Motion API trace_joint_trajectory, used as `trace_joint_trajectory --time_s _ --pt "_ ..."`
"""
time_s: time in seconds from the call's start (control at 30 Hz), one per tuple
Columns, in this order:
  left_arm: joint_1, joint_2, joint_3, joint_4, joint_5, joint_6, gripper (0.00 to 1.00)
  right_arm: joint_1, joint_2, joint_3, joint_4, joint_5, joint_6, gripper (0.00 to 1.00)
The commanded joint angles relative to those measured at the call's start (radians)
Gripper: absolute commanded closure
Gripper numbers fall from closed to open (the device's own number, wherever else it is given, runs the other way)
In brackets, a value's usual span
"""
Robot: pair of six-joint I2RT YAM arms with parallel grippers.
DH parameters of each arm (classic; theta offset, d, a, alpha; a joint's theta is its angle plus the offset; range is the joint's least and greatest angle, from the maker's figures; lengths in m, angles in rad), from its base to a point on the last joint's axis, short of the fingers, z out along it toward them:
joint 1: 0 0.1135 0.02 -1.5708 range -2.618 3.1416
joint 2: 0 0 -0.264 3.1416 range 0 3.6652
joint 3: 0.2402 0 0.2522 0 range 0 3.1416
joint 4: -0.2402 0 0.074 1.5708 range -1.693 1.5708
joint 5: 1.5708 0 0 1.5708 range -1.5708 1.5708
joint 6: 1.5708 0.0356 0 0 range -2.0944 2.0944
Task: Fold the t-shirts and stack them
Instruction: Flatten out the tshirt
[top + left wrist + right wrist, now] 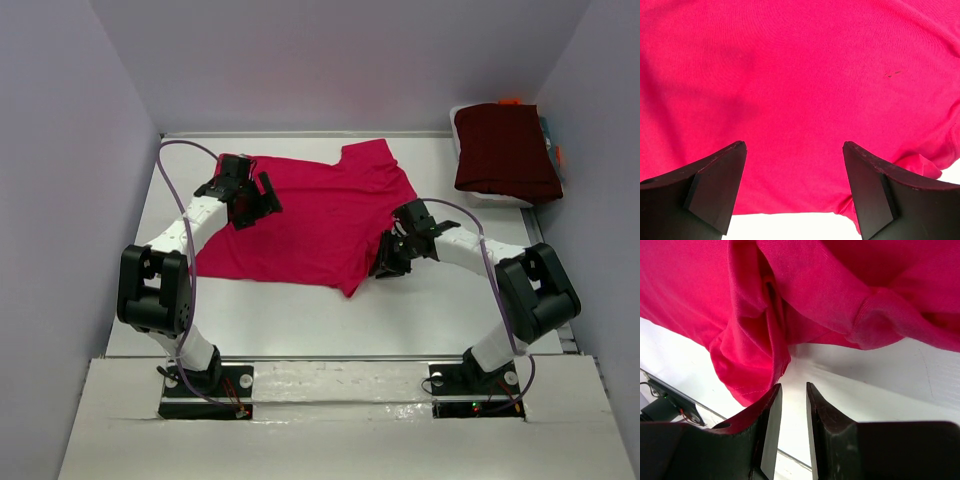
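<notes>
A crimson-pink t-shirt (310, 215) lies spread flat in the middle of the white table (300, 320). My left gripper (258, 208) hovers over its left part, and in the left wrist view the left gripper (794, 145) is open wide above the t-shirt (800, 75) near its hem. My right gripper (388, 262) is at the shirt's lower right edge. In the right wrist view the right gripper (793, 385) has only a narrow gap with nothing in it; a bunched fold of the t-shirt (752, 360) sits just beside its left finger. A folded dark maroon t-shirt (505, 150) rests at the back right.
The maroon garment lies on a white bin (500, 198) in the back right corner, with orange and blue items behind it. Grey walls enclose the table on three sides. Bare white table shows in front of the pink shirt.
</notes>
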Motion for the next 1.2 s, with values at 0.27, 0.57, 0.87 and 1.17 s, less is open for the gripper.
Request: trace_joint_trajectory --time_s 0.27,0.57,0.87,1.17 --pt "-0.006 -0.002 -0.025 0.014 0.0 0.013 0.1 0.006 -0.051 0.049 0.014 -0.014 0.014 0.67" --pt "-0.006 0.0 -0.033 0.015 -0.002 0.013 0.1 0.006 -0.047 0.074 0.011 -0.019 0.015 0.67" --pt "-0.006 0.003 -0.03 0.015 0.0 0.015 0.1 0.016 0.013 0.063 0.054 -0.043 0.018 0.68" --pt "-0.006 0.006 -0.028 0.015 0.0 0.013 0.1 0.016 0.087 0.049 0.099 -0.06 0.021 0.7"
